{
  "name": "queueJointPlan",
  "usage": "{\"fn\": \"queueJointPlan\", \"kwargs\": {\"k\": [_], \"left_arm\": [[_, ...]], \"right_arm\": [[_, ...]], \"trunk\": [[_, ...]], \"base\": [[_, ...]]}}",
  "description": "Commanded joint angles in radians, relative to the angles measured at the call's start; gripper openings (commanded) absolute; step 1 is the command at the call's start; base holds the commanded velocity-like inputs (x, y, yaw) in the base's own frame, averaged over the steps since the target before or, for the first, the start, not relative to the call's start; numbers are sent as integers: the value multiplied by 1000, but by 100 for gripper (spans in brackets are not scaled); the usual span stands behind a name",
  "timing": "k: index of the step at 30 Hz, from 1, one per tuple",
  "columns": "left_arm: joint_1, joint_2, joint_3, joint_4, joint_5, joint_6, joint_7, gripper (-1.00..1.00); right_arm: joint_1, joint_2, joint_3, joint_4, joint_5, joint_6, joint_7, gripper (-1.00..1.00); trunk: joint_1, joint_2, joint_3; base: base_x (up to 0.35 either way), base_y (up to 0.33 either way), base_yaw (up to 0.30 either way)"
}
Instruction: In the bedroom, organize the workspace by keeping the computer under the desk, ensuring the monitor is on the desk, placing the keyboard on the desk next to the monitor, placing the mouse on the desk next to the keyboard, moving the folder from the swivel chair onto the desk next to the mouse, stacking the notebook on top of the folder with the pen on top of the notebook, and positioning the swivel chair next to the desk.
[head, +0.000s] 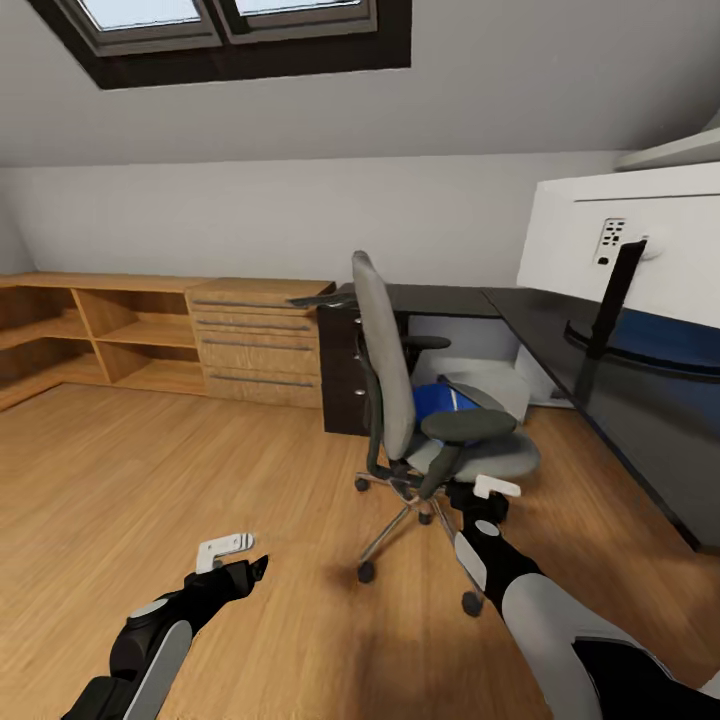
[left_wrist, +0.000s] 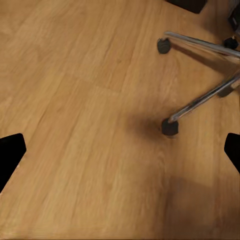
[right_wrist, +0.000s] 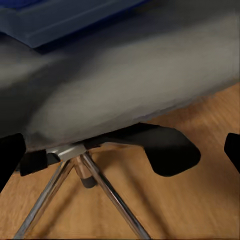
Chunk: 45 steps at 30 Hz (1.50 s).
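Both arms low in head view: left gripper (head: 240, 565) hangs over bare floor (head: 150, 480), right gripper (head: 490, 500) sits just in front of the chair (head: 400, 400) seat edge. Left jaws apart: both fingertips sit at opposite edges of the left wrist view, floor and chair casters between. Right jaws also apart, same wide spread in the right wrist view, with seat underside and chrome base (right_wrist: 100, 190) between them.

Folder (head: 440, 402) lies flat on the seat, blue, partly hidden behind the chair arm. From the right gripper it's up and forward, over the seat's front edge; right wrist view catches its near edge (right_wrist: 60, 20) above the seat cushion. Long axis hard to call from here.

Right arm is clearly nearer; left is well apart, on the other side of the chair base.

Desk (head: 600, 380) is to the right, monitor (head: 630, 250) on it, back facing us. Judgement: right arm needs to rise above seat level before reaching in for the folder; as it stands the jaws point under the cushion.
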Motion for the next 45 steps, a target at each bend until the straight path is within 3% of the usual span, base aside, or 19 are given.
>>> {"fn": "queueJointPlan", "kwargs": {"k": [1, 21, 34, 45], "left_arm": [[-1, 1, -2, 0, 10, 2, 10, 100], [-1, 0, -4, 13, 11, 2, 10, 100], [-1, 0, -4, 21, 11, 2, 10, 100], [-1, 1, 0, 21, 9, 2, 10, 100]], "right_arm": [[-1, 1, -1, 1, -4, -5, 5, 100], [-1, 1, -1, 1, -4, -5, 6, 100], [-1, 1, -1, 1, -4, -4, 8, 100], [-1, 1, -3, 1, -5, -4, 8, 100]], "trunk": [[0, 0, -1], [0, 0, -1], [0, 0, -1], [0, 0, -1]], "base": [[0, 210, 265], [0, 19, 239], [-111, 0, -12], [-87, 0, -237]]}}
